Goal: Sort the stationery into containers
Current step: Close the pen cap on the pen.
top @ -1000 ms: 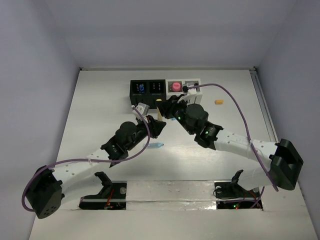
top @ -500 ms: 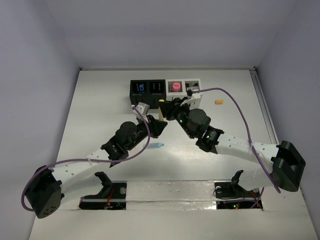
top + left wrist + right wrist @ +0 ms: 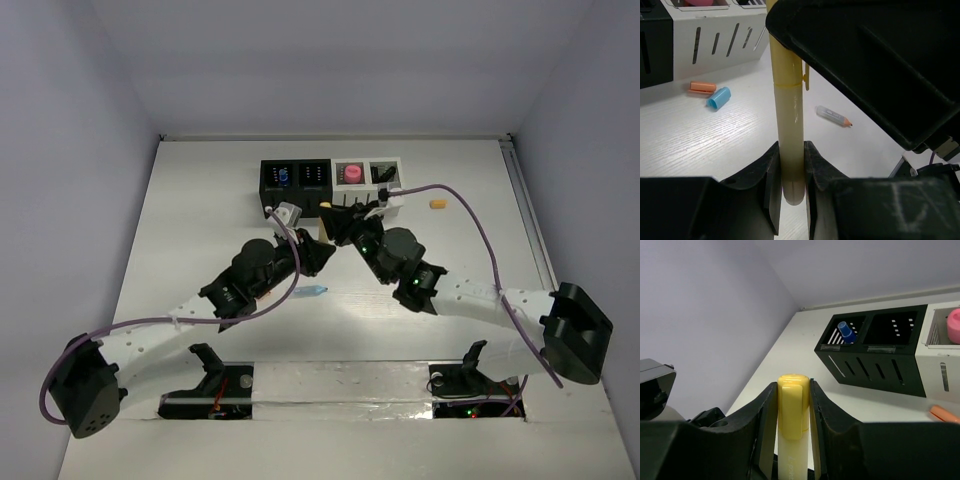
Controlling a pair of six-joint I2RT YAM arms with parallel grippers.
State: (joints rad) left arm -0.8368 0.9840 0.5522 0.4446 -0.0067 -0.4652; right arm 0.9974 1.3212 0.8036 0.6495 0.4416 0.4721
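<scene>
White wood-grain tabletop (image 3: 200,210), pale lilac walls (image 3: 60,150). Left jaws and right jaws each clamp an end of one yellow highlighter (image 3: 789,125), held just in front of the containers (image 3: 875,367).

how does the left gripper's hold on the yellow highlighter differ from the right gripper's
The left gripper clamps the pale barrel of the highlighter at its rounded end; the right gripper clamps the yellow cap at the opposite end. In the top view the left gripper stands left of it, the right gripper right of it, in front of the containers. Both are shut on the same highlighter.
</scene>
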